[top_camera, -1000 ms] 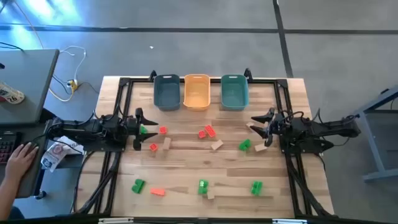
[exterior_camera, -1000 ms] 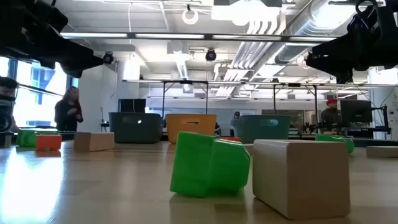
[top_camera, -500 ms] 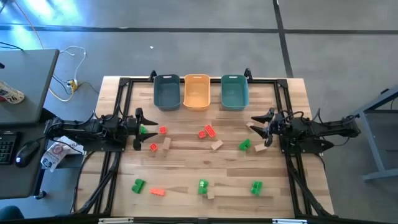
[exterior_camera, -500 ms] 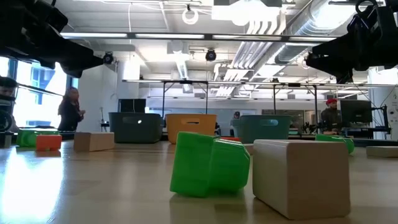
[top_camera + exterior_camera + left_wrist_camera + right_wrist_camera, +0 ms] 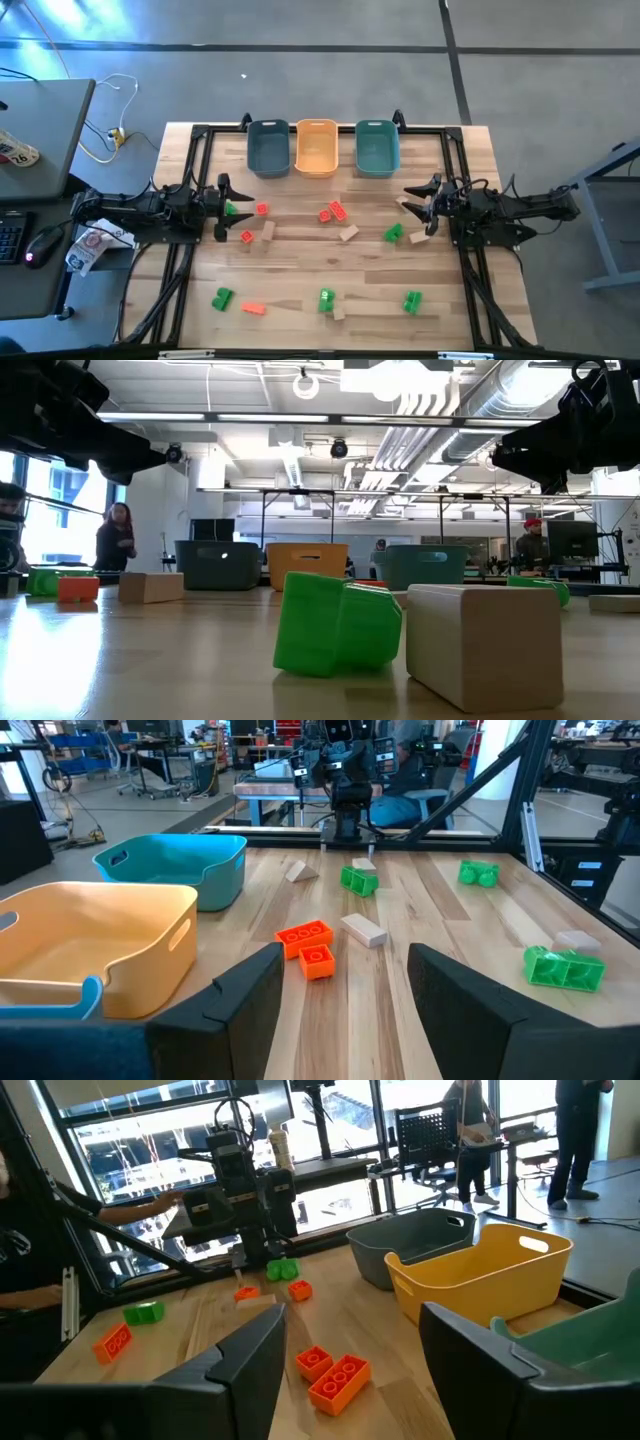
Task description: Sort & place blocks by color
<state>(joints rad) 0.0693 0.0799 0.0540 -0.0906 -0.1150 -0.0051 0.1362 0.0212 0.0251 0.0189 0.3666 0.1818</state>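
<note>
Small blocks lie scattered flat on the wooden table: red-orange ones [image 5: 333,212], bright green ones [image 5: 393,233] and tan wooden ones [image 5: 348,233]. In the low view a green block [image 5: 337,624] and a tan block [image 5: 483,643] lie close to the camera. My left gripper [image 5: 221,208] hovers open above the table's left side, with a green block [image 5: 231,209] under its fingers and clear of them. My right gripper [image 5: 419,203] hovers open above the table's right side, over tan blocks. The left wrist view [image 5: 340,990] and the right wrist view [image 5: 350,1350] show both pairs of fingers spread wide with nothing between them.
Three bins stand in a row at the far edge: blue-grey [image 5: 267,147], orange-yellow [image 5: 317,146], teal [image 5: 377,147]. A black frame [image 5: 190,180] runs along the table's sides. More blocks lie near the front edge [image 5: 326,300]. People stand in the room beyond.
Both arms have kept still and no block has moved. At the far left of the high view, a person's hand on the desk has drawn back out of sight.
</note>
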